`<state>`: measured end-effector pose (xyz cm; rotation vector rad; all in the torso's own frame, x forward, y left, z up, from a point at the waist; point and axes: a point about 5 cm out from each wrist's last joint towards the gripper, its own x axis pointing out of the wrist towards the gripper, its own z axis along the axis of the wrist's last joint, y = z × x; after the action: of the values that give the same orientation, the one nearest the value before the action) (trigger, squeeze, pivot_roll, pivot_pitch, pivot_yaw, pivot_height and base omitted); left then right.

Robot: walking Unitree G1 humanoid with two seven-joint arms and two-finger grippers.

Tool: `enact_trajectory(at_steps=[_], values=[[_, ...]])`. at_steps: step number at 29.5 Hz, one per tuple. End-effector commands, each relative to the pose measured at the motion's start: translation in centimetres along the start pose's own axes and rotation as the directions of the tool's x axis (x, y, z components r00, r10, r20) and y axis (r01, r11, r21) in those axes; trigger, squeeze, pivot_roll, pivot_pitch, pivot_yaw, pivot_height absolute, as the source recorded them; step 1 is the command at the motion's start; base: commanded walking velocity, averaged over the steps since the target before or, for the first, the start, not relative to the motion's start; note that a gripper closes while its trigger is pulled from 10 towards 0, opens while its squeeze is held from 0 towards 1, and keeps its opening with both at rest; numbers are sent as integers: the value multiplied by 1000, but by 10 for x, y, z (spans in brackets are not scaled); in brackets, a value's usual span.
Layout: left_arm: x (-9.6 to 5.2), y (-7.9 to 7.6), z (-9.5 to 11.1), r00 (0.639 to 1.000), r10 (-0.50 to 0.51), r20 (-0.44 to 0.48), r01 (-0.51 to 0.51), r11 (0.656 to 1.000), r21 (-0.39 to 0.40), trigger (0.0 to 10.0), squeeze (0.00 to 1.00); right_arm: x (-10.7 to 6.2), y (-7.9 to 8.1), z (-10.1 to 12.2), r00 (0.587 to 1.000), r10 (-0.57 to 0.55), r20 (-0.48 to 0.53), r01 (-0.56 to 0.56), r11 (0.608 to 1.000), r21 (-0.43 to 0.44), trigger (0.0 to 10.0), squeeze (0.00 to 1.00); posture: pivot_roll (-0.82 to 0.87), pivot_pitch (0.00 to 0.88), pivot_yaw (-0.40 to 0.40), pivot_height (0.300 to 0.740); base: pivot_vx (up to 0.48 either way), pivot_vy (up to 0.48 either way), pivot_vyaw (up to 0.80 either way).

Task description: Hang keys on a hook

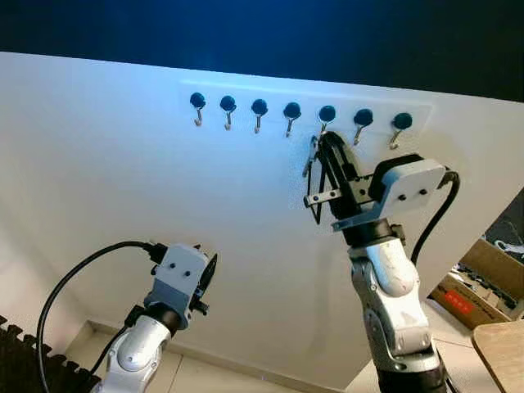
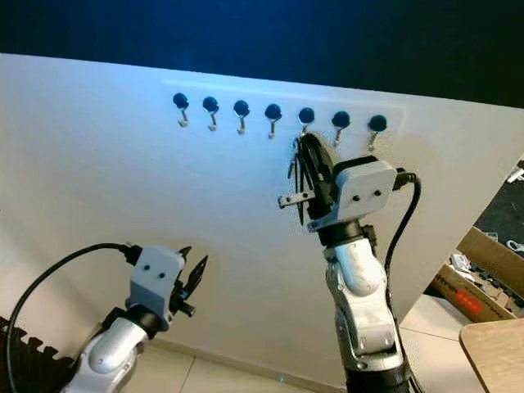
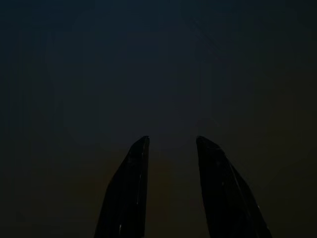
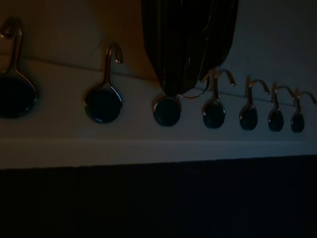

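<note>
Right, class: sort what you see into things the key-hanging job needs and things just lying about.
Job:
- keys
- row of hooks
- right gripper, holding the keys up at a hook

Lying about:
- cardboard box
- left gripper, idle
- wooden table corner

Right arm is raised high, silver forearm near vertical, wrist bent toward the hook rail (image 1: 307, 92). The right pincer (image 1: 326, 146) sits just below that rail, its 2 black fingers pressed together with the keys (image 1: 309, 157) held between them. Left arm sits low, well below the rail, forearm angled upward. The left pincer (image 2: 195, 272) points roughly level, its 2 fingers (image 3: 130, 188) parted, nothing between them.
</note>
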<state>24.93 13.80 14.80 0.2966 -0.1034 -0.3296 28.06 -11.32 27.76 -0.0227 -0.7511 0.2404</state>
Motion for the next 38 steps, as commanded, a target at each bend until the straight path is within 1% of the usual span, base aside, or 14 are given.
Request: enact_trajectory(at_steps=[1,6,14,15,19,21,23,26,27,28,29,30,34,38], values=[[-1,-2,-3,1000,0,-12,0,1000,-2,10000,0,2,-2,4,1000,-14,12,14,1000,19,10000,0,136,115,6,740,0,0,0],[-2,-2,-3,1000,2,-13,-2,1000,-2,10000,0,2,-7,-2,997,-55,-51,56,998,8,10000,0,137,116,3,740,0,0,0],[-1,-2,-3,1000,1,-12,-1,1000,-5,10000,0,1,-11,-11,989,-77,-124,79,997,7,10000,0,136,117,4,740,0,0,0],[-1,-2,-3,1000,2,-13,-2,1000,-5,10000,0,1,-11,-14,986,-78,-145,79,997,-2,10000,0,136,117,4,740,0,0,0],[-1,-3,-3,1000,3,-13,-3,1000,-6,10000,0,-1,-11,-18,982,-72,-177,71,997,-13,10000,0,136,117,4,740,0,0,0],[-1,-3,-3,1000,3,-13,-3,1000,-6,10000,0,-1,-11,-18,982,-72,-177,71,997,-13,10000,0,136,117,4,740,0,0,0],[-1,-3,-3,1000,3,-12,-3,1000,-7,10000,0,-5,-8,-22,981,-50,-190,44,998,-36,10000,0,137,119,0,740,0,0,0],[-1,-3,-3,1000,4,-12,-4,1000,-7,10000,0,-8,-4,-21,984,-20,-178,13,999,-43,10000,0,137,119,0,740,0,0,0],[-1,-3,-3,1000,5,-13,-5,1000,-7,10000,0,-8,0,-17,989,13,-148,-19,999,-38,10000,0,137,119,0,740,0,0,0],[-1,-3,-3,1000,5,-13,-5,1000,-7,10000,0,-8,0,-17,989,13,-148,-19,999,-38,10000,0,137,119,0,740,0,0,0],[-1,-3,-4,1000,4,-14,-4,1000,-6,10000,0,-6,6,-9,994,49,-95,-53,998,-33,10000,0,133,119,1,740,0,0,0],[-1,-4,-4,1000,4,-14,-4,1000,-6,10000,0,-5,7,-7,994,56,-89,-60,998,-34,10000,0,133,119,1,740,0,0,0],[-1,-4,-3,1000,3,-13,-3,1000,-7,10000,0,-5,7,-8,994,60,-92,-64,997,-44,10000,0,134,118,0,740,0,0,0],[-1,-4,-4,1000,4,-13,-4,1000,-7,10000,0,-2,7,2,998,58,-29,-59,997,-50,10000,0,134,119,1,740,0,0,0]])
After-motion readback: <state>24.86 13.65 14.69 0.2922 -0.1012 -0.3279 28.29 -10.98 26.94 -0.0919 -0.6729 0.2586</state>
